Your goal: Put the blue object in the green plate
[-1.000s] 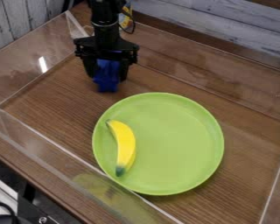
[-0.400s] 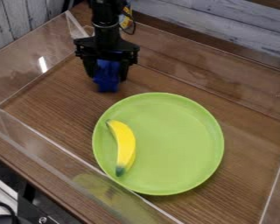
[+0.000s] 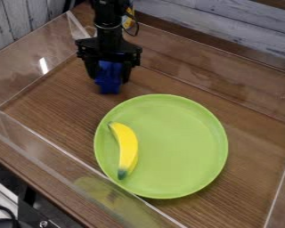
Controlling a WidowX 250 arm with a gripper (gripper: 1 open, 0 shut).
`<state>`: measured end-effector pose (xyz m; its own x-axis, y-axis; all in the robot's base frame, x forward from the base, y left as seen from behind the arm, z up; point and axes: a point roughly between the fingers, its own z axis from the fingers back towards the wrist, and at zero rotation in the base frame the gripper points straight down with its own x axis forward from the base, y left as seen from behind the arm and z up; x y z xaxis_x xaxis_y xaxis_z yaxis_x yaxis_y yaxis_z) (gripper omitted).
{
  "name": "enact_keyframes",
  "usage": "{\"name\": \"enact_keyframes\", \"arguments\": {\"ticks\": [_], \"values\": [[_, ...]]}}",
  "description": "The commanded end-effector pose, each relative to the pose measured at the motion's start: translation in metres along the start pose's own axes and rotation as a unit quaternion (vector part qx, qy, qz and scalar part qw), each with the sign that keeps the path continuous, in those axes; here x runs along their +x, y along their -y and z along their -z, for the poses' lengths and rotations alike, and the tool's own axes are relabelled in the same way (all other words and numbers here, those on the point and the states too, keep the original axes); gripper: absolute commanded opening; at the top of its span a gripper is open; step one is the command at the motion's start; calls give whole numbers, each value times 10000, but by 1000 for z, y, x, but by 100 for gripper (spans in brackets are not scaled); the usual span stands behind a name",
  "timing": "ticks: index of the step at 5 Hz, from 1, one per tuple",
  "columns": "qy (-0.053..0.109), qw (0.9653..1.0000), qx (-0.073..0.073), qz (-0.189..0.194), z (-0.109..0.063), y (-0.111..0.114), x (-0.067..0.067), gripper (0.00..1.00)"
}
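Viewing the blue block (image 3: pixel 108 77) beyond the green plate (image 3: pixel 167 146), beneath my gripper (image 3: pixel 108 64); whether its fingers clamp it, I cannot tell. Judged light, stiff plastic; grip across its notched middle.

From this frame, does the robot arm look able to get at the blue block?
Probably yes: the gripper is right at the blue block, and nothing visible stands between them. The banana lies well away on the green plate.
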<state>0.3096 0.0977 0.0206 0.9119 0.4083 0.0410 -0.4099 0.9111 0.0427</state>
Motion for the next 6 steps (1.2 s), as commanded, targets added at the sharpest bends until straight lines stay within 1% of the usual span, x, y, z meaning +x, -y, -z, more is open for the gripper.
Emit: {"name": "enact_keyframes", "arguments": {"ticks": [1,6], "values": [[-225,9992,23,316,18,18,-17,0],[-231,9990,93,378,18,26,-22,0]]}}
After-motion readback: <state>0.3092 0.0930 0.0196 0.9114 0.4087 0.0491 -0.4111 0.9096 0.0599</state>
